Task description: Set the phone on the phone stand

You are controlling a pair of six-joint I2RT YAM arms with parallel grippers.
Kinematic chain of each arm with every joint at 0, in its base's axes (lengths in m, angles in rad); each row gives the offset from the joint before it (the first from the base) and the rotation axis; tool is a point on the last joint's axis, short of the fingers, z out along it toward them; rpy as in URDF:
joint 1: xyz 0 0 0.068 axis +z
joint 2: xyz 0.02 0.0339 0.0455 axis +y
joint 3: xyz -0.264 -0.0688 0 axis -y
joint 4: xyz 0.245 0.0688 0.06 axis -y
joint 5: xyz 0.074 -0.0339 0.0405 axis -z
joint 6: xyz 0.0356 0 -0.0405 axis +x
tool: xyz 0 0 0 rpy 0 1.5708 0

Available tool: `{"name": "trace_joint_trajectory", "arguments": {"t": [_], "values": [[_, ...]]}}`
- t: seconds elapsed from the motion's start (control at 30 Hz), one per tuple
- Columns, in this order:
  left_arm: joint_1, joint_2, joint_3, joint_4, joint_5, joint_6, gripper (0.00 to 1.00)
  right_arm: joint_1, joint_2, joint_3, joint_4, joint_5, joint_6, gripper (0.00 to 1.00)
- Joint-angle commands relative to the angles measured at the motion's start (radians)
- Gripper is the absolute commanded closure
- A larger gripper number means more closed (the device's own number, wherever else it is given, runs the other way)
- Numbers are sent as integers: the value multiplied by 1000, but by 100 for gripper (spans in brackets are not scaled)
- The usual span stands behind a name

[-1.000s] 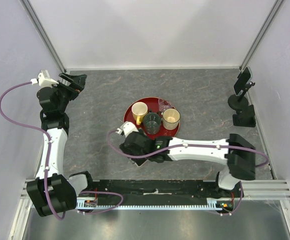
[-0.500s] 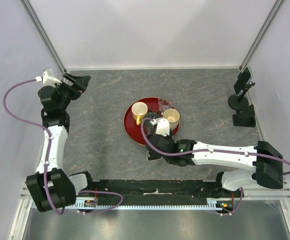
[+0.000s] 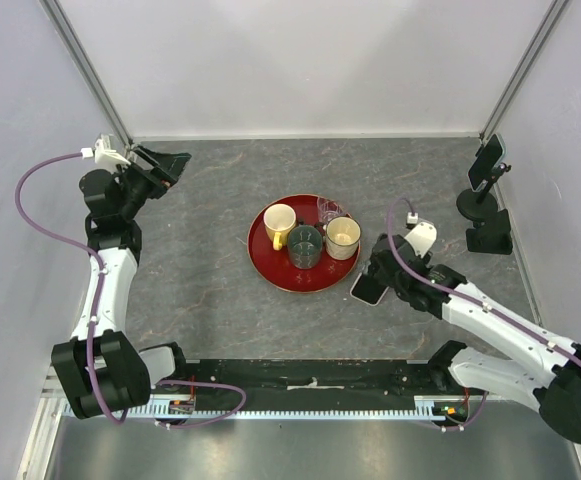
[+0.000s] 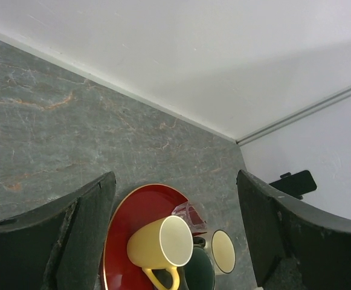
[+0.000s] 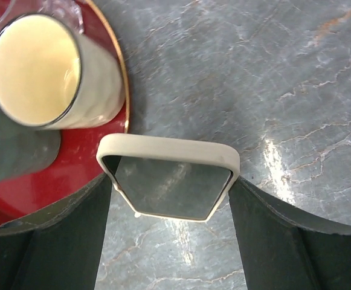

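My right gripper (image 3: 375, 285) is shut on the phone (image 3: 367, 289), a dark-screened phone in a white case, and holds it above the table just right of the red tray (image 3: 268, 262). In the right wrist view the phone (image 5: 169, 181) sits clamped between both fingers (image 5: 266, 241). The black phone stand (image 3: 486, 200) is at the far right by the wall; it also shows small in the left wrist view (image 4: 293, 183). My left gripper (image 3: 162, 163) is open and empty at the far left corner.
The red tray holds a yellow mug (image 3: 279, 224), a dark green cup (image 3: 304, 247), a cream cup (image 3: 342, 236) and a clear glass (image 3: 327, 210). Walls close in on the left, back and right.
My right arm has swung from the tray's front left to its right side, carrying the phone. The left gripper has shifted slightly.
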Motion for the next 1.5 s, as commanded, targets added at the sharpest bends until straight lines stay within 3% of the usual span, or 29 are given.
{"name": "trace_joint_trajectory", "arguments": {"t": [0.0, 0.17, 0.43, 0.47, 0.5, 0.57, 0.6, 0.83, 1.07, 1.47], "values": [[-9, -4, 39, 49, 37, -29, 14, -103, 29, -46, 2, -102, 9, 100], [-15, -4, 39, 52, 37, -26, 14, -182, 130, -47, 39, -165, 36, 100], [-22, -4, 39, 60, 49, -38, 14, -285, 160, -89, 60, -222, 121, 97], [-20, -4, 39, 63, 51, -38, 14, -285, 163, -67, 65, -226, 90, 82], [-20, -7, 39, 63, 52, -38, 14, -285, 160, -57, 73, -229, 9, 40], [-20, -5, 39, 63, 52, -40, 14, -285, 129, -29, 77, -245, -54, 10], [-20, -5, 39, 63, 52, -41, 14, -286, 114, -23, 74, -243, -88, 2], [-19, -13, 38, 71, 55, -48, 14, -288, 98, 65, 48, -290, -129, 2], [-20, -2, 34, 71, 49, -45, 14, -311, 331, 252, -82, -314, -87, 2], [-20, 4, 36, 66, 51, -41, 14, -340, 583, 385, -228, -291, 9, 2]]}}
